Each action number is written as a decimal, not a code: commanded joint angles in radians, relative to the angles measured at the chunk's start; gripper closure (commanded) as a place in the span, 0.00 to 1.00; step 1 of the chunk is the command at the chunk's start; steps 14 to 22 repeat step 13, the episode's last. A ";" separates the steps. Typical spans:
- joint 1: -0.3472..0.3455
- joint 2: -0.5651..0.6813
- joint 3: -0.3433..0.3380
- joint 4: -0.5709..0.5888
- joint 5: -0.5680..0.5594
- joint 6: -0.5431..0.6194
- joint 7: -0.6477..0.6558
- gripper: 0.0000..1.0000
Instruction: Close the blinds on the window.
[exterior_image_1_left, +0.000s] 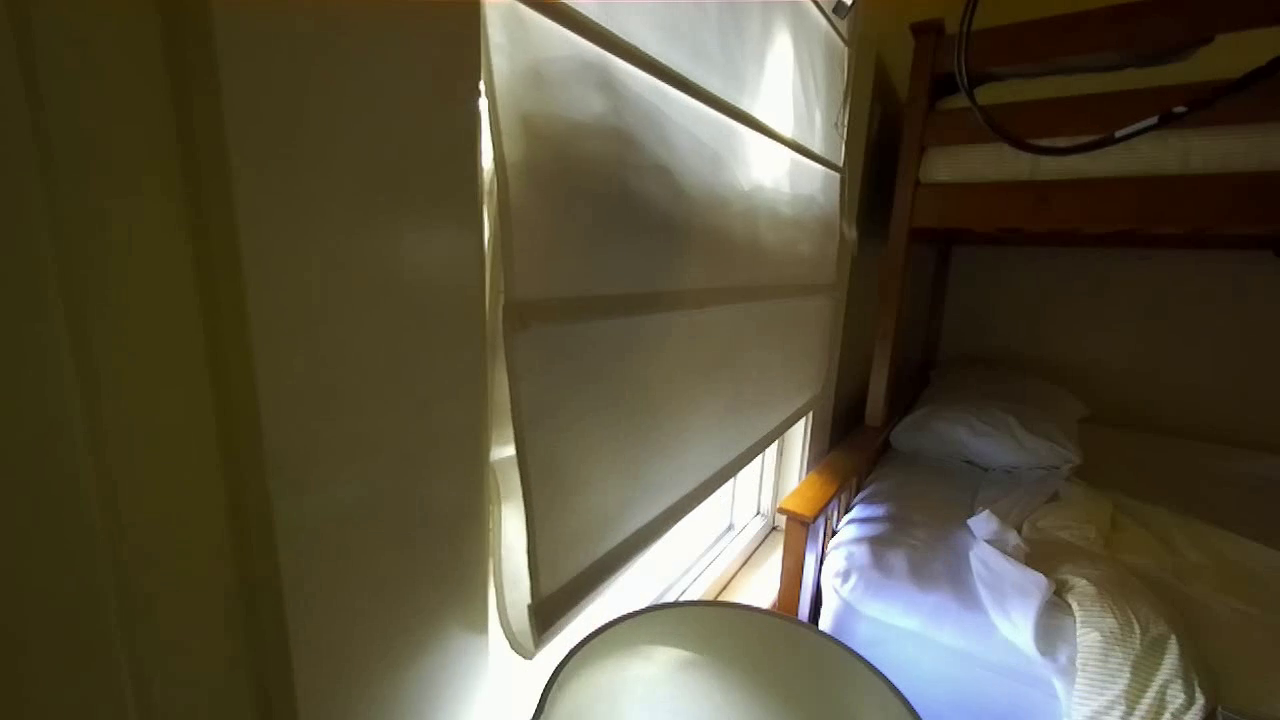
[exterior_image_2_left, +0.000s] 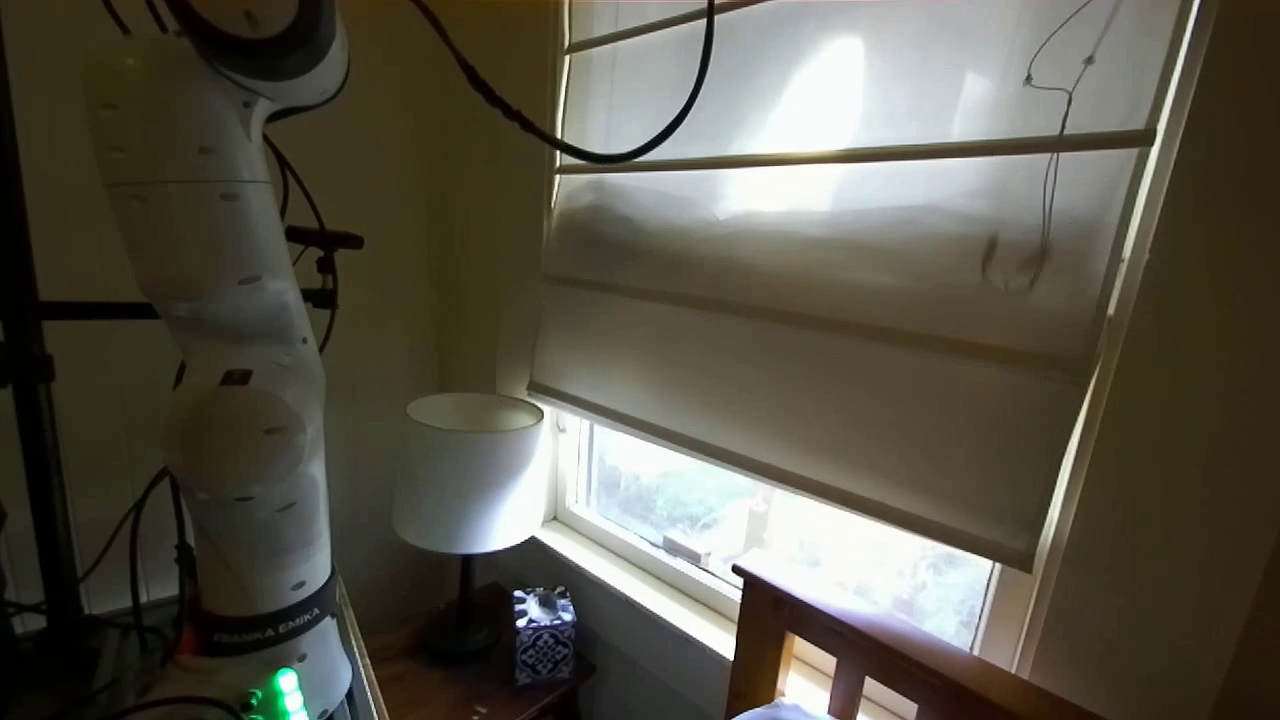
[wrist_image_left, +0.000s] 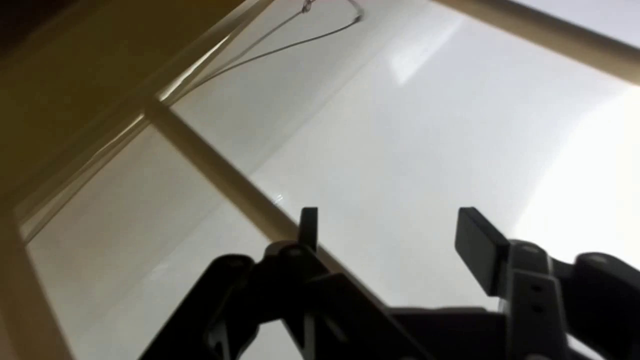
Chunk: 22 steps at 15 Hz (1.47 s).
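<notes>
The blinds, a wide cream-beige shade with horizontal seams, show in both exterior views (exterior_image_1_left: 670, 390) (exterior_image_2_left: 820, 410) and fill much of the wrist view (wrist_image_left: 400, 135). Their straight bottom edge hangs above the sill. A bright strip of the window shows below it in both exterior views (exterior_image_1_left: 745, 500) (exterior_image_2_left: 640, 485); the upper window is covered. Thin cords hang at one side of the blinds (exterior_image_2_left: 1052, 190) and also show in the wrist view (wrist_image_left: 285, 47). My gripper (wrist_image_left: 388, 220) is open and empty in front of the fabric and a seam; contact cannot be told. It is out of both exterior views.
A lamp with a white shade (exterior_image_2_left: 470, 480) stands by the window near the arm (exterior_image_2_left: 240, 330), beside a patterned tissue box (exterior_image_2_left: 543, 640). A wooden bed end (exterior_image_2_left: 765, 640) stands before the sill (exterior_image_2_left: 640, 590). A bunk bed (exterior_image_1_left: 1080, 205) adjoins the window. A black cable (exterior_image_2_left: 610, 157) hangs overhead.
</notes>
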 joint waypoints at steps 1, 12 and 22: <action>0.010 -0.046 0.039 -0.065 0.000 -0.208 0.051 0.01; 0.040 -0.013 0.008 -0.113 0.123 -0.373 0.027 0.00; 0.041 -0.014 0.008 -0.113 0.123 -0.373 0.027 0.00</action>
